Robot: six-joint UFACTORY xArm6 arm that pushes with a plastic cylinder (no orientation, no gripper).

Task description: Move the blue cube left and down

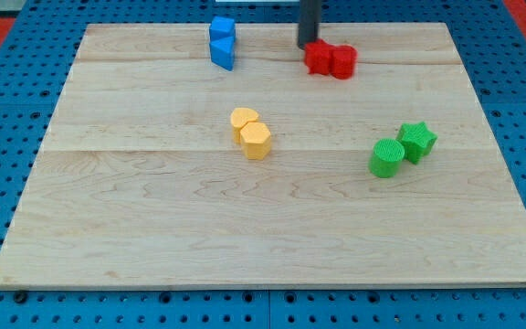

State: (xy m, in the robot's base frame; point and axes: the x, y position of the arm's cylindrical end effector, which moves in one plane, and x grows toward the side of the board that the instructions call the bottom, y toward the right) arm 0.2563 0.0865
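Observation:
The blue cube (223, 27) sits near the view's top edge of the wooden board (153, 228), left of centre. A second blue block (224, 52), wedge-like, touches it just below. My rod comes down from the view's top, and my tip (308, 46) rests at the upper left of two red blocks (331, 60). The tip is about 90 pixels to the right of the blue cube and apart from it.
Two yellow blocks (250, 132) lie touching near the board's middle. A green cylinder (387, 157) and a green star (417, 140) lie touching at the right. Blue pegboard (7, 91) surrounds the board.

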